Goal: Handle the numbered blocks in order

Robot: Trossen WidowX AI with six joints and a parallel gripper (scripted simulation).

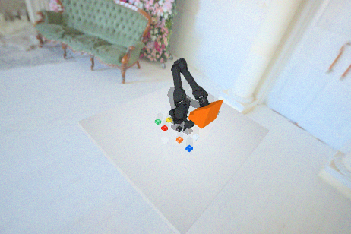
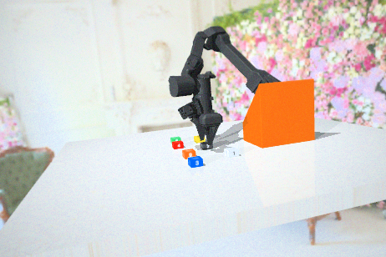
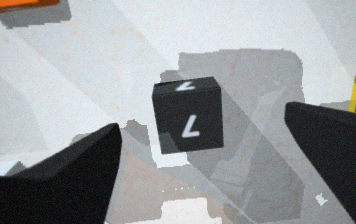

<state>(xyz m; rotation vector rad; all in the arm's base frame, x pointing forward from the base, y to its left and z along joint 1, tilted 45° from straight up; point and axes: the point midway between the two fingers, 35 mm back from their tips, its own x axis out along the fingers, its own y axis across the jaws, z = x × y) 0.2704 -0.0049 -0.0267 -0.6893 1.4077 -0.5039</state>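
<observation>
Wrist view shows the small black cube marked 7 [image 1: 179,129] [image 2: 206,146] [image 3: 189,120] on the pale counter [image 1: 148,171] [image 2: 125,188], between the widely opened, empty claw's [image 1: 184,126] [image 2: 206,144] [image 3: 203,115] fingers. Likely light, rigid; grip opposite side faces low, without lifting.

Matte black links and rounded joint housings are seen on the arm [image 1: 177,81] [image 2: 238,56]. Above the gripper [image 1: 184,126] [image 2: 206,139] [image 3: 202,121], a thick, blunt cylindrical housing [image 2: 181,86] is fitted. Immediately above the fingertips, dark fingers are shaped as tapered wedges. No lettering can be made out.
</observation>
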